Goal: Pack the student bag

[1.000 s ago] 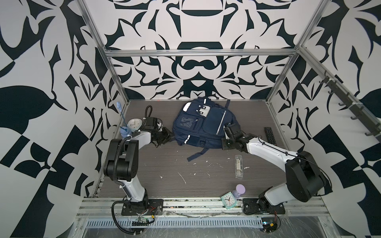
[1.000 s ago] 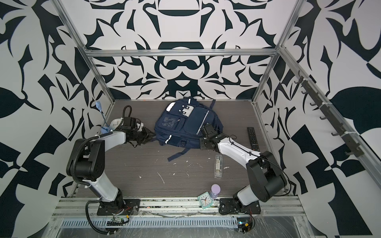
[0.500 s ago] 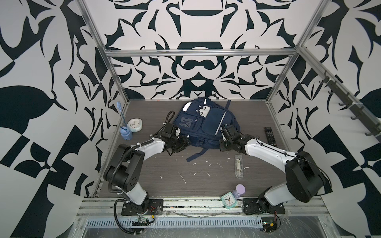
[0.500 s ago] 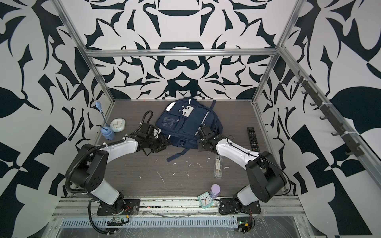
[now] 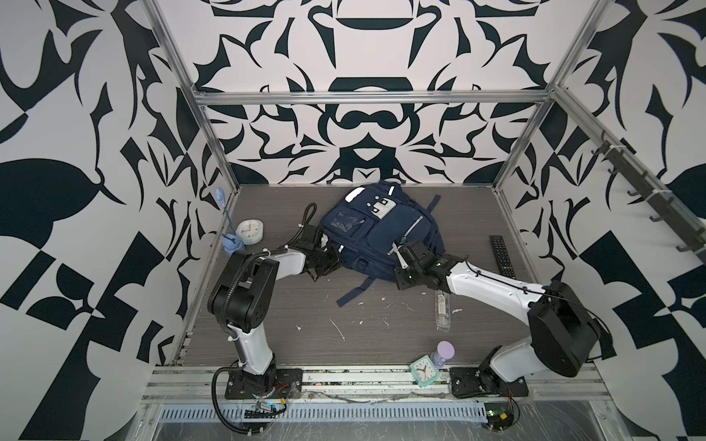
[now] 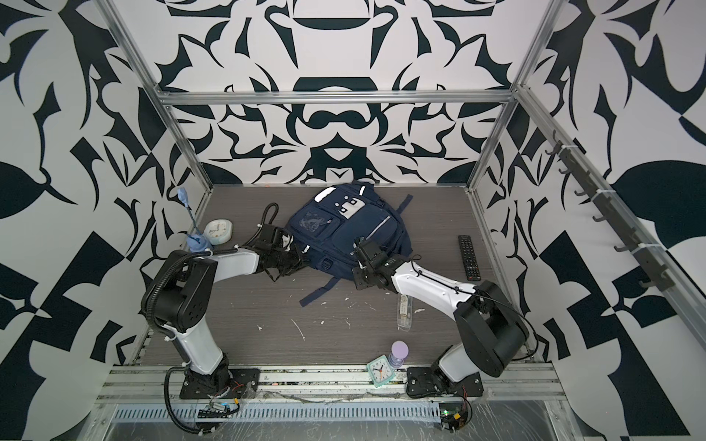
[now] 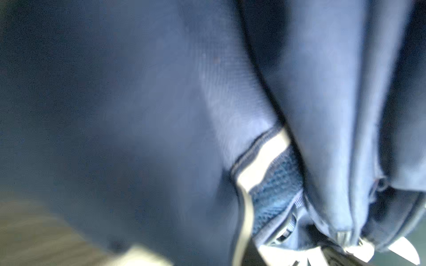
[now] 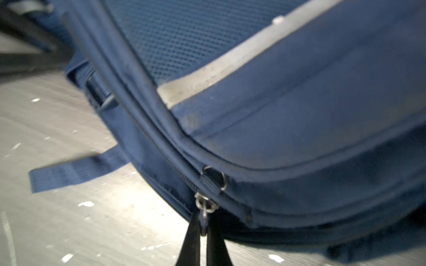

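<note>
One student bag (image 5: 386, 233) lies flat on the table (image 5: 305, 305) near the back wall (image 5: 363, 133) — contents hidden. Right hand (image 8: 204, 226) pinches its zipper pull (image 8: 204, 207); left hand (image 5: 327, 263) sits against its side — spread or pressed, cannot tell.

1. Both top views are bright, evenly lit and sharp, with only faint, soft shadows on the surface (image 5: 344, 313).
2. The left wrist view is dim, grainy and heavily blurred across the student bag (image 7: 161, 103).
3. The right wrist view is mildly blurred, with glare on the pale surface.
</note>
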